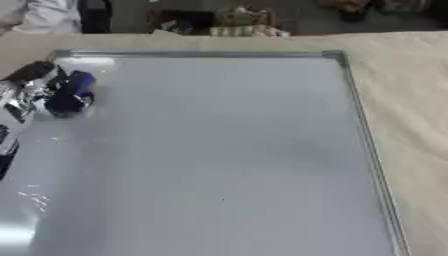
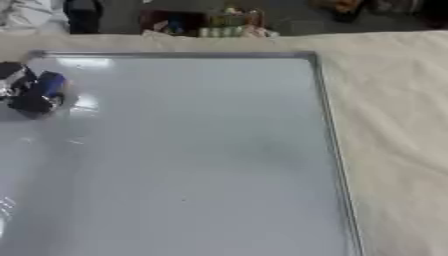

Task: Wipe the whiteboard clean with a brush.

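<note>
A large whiteboard (image 1: pixel 227 150) with a grey metal frame lies flat on the table and fills most of both views; its surface looks blank, with faint smudges near the middle. At its upper left corner my left hand (image 1: pixel 31 90) comes in from the left edge, its fingers curled round a dark blue brush (image 1: pixel 72 95) that rests on the board. The same brush (image 2: pixel 39 95) shows at the far left of the right eye view. My right hand appears in neither view.
A beige cloth (image 1: pixel 407 100) covers the table to the right of and behind the board. Several cluttered objects (image 1: pixel 236 25) stand beyond the table's far edge. A dark object (image 1: pixel 4 150) shows at the left edge below my hand.
</note>
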Tool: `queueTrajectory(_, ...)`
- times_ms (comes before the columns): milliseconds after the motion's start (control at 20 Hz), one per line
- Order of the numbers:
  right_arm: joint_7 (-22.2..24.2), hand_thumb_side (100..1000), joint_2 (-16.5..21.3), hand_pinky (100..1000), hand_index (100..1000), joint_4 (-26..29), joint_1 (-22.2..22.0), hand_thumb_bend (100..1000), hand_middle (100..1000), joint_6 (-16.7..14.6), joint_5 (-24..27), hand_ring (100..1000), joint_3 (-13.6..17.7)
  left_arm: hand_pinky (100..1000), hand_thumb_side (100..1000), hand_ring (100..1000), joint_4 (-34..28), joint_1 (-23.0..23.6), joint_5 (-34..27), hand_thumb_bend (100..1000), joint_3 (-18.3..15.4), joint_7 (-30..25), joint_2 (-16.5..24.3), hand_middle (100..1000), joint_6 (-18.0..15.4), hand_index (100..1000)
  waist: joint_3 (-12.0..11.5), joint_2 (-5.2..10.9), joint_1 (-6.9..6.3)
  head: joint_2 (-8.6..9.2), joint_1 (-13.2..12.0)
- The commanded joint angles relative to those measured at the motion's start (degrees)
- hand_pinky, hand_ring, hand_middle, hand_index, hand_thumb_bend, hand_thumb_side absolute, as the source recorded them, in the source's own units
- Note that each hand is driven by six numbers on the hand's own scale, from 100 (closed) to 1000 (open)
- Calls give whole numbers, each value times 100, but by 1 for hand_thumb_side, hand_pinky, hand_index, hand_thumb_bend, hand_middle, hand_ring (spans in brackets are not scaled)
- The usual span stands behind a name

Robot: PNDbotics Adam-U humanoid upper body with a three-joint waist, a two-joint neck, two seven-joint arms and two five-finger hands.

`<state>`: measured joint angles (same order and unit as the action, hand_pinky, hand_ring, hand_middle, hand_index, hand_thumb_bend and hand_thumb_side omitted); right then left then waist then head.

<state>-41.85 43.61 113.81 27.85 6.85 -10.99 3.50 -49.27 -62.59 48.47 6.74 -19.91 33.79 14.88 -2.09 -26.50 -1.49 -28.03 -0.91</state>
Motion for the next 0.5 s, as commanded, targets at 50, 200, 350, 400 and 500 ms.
queueTrajectory(50, -8, 1000, 126, 785, 799, 78, 36, 100, 737, -19, 20, 801, 87, 636, 397, 710, 50, 3, -53, 393, -1, -23, -18, 593, 31, 500, 11, 119, 26, 71, -7)
queueTrajectory(200, -9, 1000, 122, 786, 799, 78, 33, 100, 737, -25, 19, 802, 89, 645, 406, 735, 60, 1, -47, 401, -2, -24, -25, 625, 31, 525, 14, 117, 23, 83, -8)
queueTrajectory(350, -9, 1000, 119, 786, 800, 78, 27, 100, 736, -30, 23, 802, 94, 660, 410, 759, 78, 3, -40, 425, -3, -68, -34, 666, 11, 525, 22, 111, 17, 99, -12)
queueTrajectory(400, -10, 1000, 117, 786, 800, 78, 23, 100, 736, -30, 24, 802, 97, 662, 411, 764, 87, 4, -56, 431, -8, -92, -41, 673, 10, 524, 24, 110, 16, 100, -12)
queueTrajectory(500, -13, 1000, 111, 786, 800, 78, 14, 100, 736, -28, 25, 801, 102, 673, 416, 791, 93, 3, -105, 455, -11, -145, -48, 710, 5, 522, 26, 108, 13, 105, -15)
